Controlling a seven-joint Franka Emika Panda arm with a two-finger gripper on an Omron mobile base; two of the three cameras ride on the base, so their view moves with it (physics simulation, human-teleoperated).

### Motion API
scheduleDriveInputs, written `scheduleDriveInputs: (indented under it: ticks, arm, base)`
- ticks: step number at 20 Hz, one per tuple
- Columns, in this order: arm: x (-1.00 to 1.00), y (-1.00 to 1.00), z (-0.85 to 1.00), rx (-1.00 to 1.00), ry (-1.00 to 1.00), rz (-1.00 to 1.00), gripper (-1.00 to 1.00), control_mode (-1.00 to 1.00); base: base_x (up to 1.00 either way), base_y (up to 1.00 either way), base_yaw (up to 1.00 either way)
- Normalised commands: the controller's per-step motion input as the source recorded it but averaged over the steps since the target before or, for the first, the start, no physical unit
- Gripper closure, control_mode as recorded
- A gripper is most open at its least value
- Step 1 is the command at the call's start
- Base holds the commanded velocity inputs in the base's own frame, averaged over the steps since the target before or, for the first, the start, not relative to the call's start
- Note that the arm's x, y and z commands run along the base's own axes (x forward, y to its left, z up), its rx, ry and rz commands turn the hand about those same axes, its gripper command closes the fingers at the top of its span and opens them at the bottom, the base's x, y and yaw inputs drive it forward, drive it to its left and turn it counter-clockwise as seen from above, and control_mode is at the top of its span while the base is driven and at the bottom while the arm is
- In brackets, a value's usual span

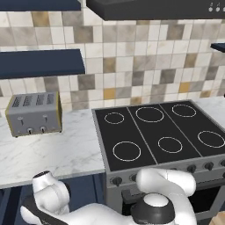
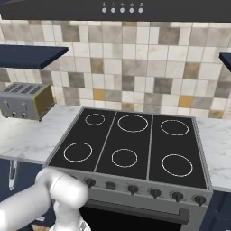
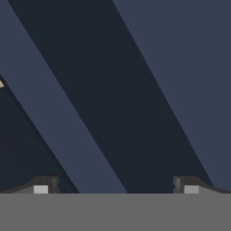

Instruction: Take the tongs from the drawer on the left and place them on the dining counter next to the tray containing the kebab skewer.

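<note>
In the hand view my gripper (image 3: 116,187) is open, its two dark fingertips (image 3: 45,185) far apart with nothing between them. Close ahead of it lie slanting dark navy panels (image 3: 176,76), part of the cabinet fronts below the worktop; I cannot tell which of them is the drawer. A strip of navy front (image 1: 85,189) appears under the marble worktop, with my arm bent down low before it. The tongs, the tray, the kebab skewer and the dining counter are out of view.
A black stove top (image 1: 158,132) with knobs (image 2: 131,189) stands ahead, with the oven front below. A toaster (image 1: 34,114) sits on the marble worktop (image 1: 57,151) at the left. A slim silvery bar (image 2: 12,173) hangs on the navy front lower left. Navy shelves (image 1: 41,63) above.
</note>
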Motion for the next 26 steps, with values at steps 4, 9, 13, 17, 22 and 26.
scheduleDriveInputs:
  ticks: [4, 9, 13, 17, 22, 26]
  arm:
    - [-0.54, 0.0, -0.17, -0.04, 0.01, -0.01, -1.0, -1.0]
    - [-0.12, 0.0, -0.14, -0.05, 0.0, 0.0, -1.0, -1.0]
    - [-0.22, -0.15, 0.16, -0.01, 0.01, -0.04, -1.0, -1.0]
    - [-0.1, -0.21, 0.54, 0.0, 0.01, -0.14, -1.0, -1.0]
    - [0.0, -0.2, 0.63, -0.06, 0.0, -0.14, -1.0, -1.0]
    - [0.0, -0.2, 0.56, -0.09, 0.0, -0.15, -1.0, -1.0]
  base:
    - [0.0, 0.0, 0.0]
    - [0.0, 0.0, 0.0]
    - [0.0, 0.0, 0.0]
    - [0.0, 0.0, 0.0]
    - [0.0, 0.0, 0.0]
    - [0.0, 0.0, 0.0]
